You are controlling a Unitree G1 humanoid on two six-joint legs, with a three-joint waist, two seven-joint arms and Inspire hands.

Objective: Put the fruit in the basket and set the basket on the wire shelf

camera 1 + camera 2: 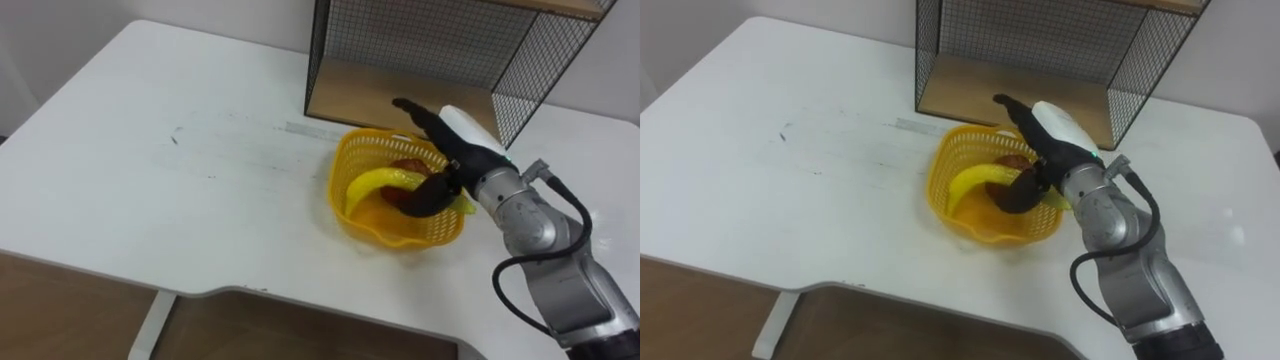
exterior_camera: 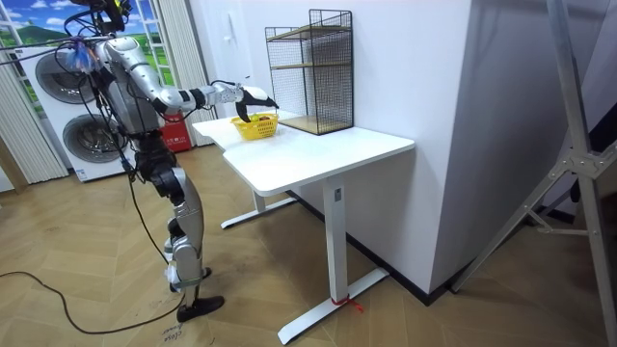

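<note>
So far the fruit half looks done: the yellow basket point(image 1: 352, 160) holds a banana point(image 1: 375, 183) and a reddish fruit point(image 1: 405, 166), 2 pieces in all, and no fruit lies on the table outside the basket. The basket sits on the white table point(image 1: 180, 170), not yet on the shelf.

Over the basket's right rim hangs the right hand point(image 1: 455, 135). Its fingers point(image 1: 410, 106) stretch straight past the basket's far rim and its thumb dips down inside the basket above the fruit. The hand is spread, clamped on nothing that I can see. Whether the thumb touches the fruit cannot be told.

Left to do, by my reading, are a hold on the basket and its lift onto the wire shelf point(image 1: 420, 40), which stands just behind the basket. The shelf's wooden bottom board point(image 1: 360, 95) is bare.

Left of the basket the table top carries a few faint scuffs.

In the room view the robot stands at the table's end nearest the basket. Behind it are 2 stacked washing machines point(image 2: 82, 96), and the floor point(image 2: 289, 289) is wood.
</note>
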